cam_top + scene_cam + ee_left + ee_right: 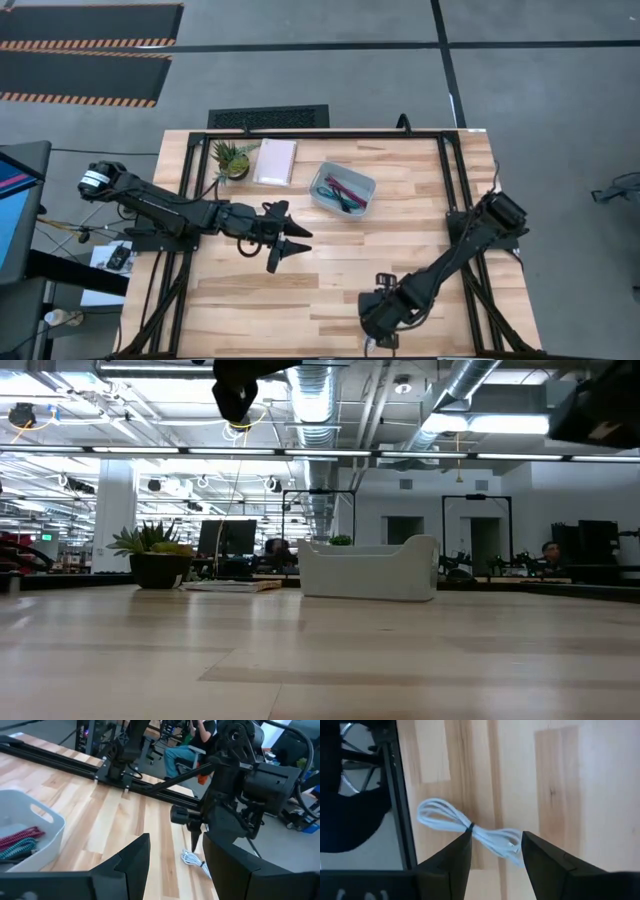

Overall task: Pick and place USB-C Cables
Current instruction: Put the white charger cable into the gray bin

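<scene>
Open-plan lab/office: exposed ceiling ducts (310, 400), fluorescent lights, monitors (225, 538), hazard-striped floor mats (85, 25).

Two arms: the left (160, 205) at centre left of the high view, the right (450, 255) at lower right. Two grippers, left (290, 240) and right (378, 318), each with two fingers. One white tray (362, 181) at upper centre holds at least two cables, one maroon (345, 186) and one teal (338, 196). One white cable (470, 830) lies in the middle of the right wrist view. One notebook (276, 161). One plant (232, 158).
</scene>
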